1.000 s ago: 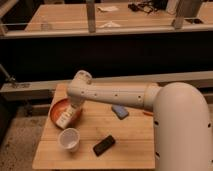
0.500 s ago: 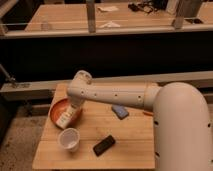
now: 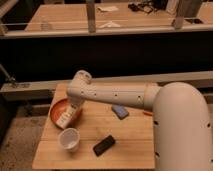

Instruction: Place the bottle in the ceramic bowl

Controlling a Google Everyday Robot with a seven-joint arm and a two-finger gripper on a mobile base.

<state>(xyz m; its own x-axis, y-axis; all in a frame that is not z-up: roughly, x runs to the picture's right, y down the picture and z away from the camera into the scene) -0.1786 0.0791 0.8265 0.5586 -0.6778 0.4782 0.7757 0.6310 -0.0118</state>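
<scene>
Office, wooden desks (image 3: 65, 17), end effector (image 3: 69, 114) over bowl (image 3: 55, 106)

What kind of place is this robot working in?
Probably an office or lab workspace: a small pale wooden table stands in front of long wooden desks, one of which carries dark cables. The gripper hangs over the round orange-red ceramic bowl on that table.

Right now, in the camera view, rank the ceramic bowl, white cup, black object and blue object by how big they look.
1. ceramic bowl, partly hidden by the gripper above it
2. white cup
3 and 4. black object and blue object: they look alike, and the black one lies nearer the camera, so unranked.
</scene>
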